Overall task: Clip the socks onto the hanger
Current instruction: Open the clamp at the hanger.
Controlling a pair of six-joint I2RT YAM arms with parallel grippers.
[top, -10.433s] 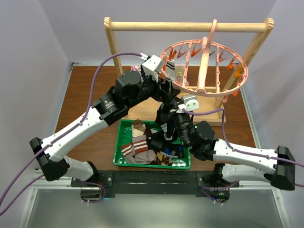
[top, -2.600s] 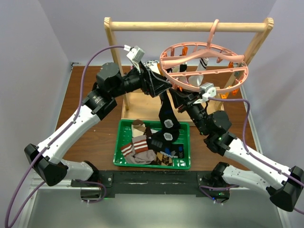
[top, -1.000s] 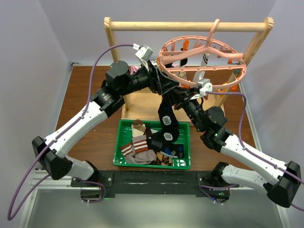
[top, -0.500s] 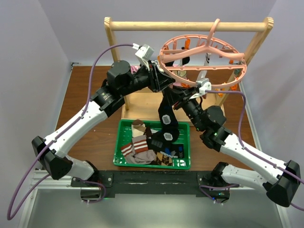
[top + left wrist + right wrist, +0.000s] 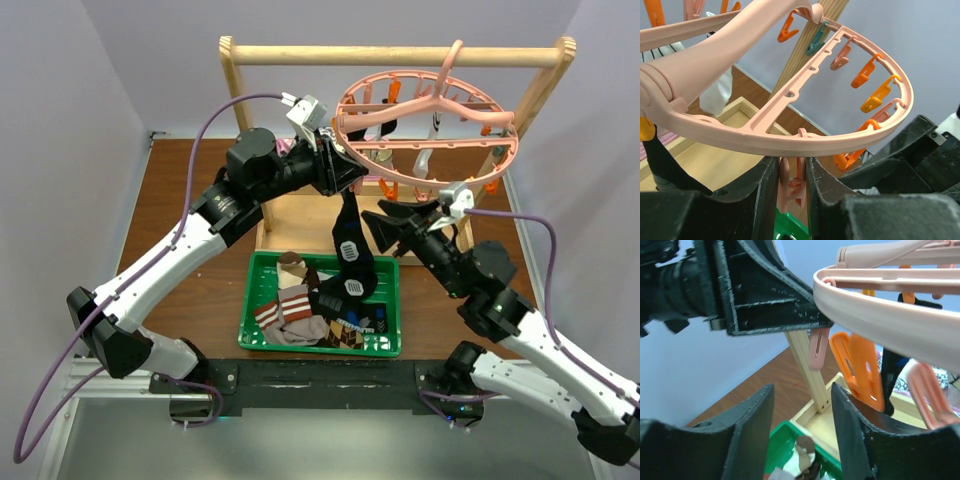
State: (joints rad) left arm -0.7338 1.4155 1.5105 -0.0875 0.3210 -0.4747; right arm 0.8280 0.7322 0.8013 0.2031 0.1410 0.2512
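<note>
The pink round hanger hangs from the wooden rack. My left gripper is at its near-left rim, shut on a pink clip under the ring. A black patterned sock hangs down from the rim right beside that gripper, its toe over the tray; in the left wrist view its top sits under an orange clip at the frame's left edge. My right gripper is just right of the sock, open and holding nothing. More socks, brown striped and argyle, lie in the tray.
A green tray sits at the table's near middle. The light wooden rack stands behind it with its base box on the brown table. White socks hang on the hanger's far side. An orange clip hangs close above my right fingers.
My right gripper has opened and drawn back to the right, away from the black sock, which stays hanging. My left gripper has closed on the pink clip and otherwise held its place.
</note>
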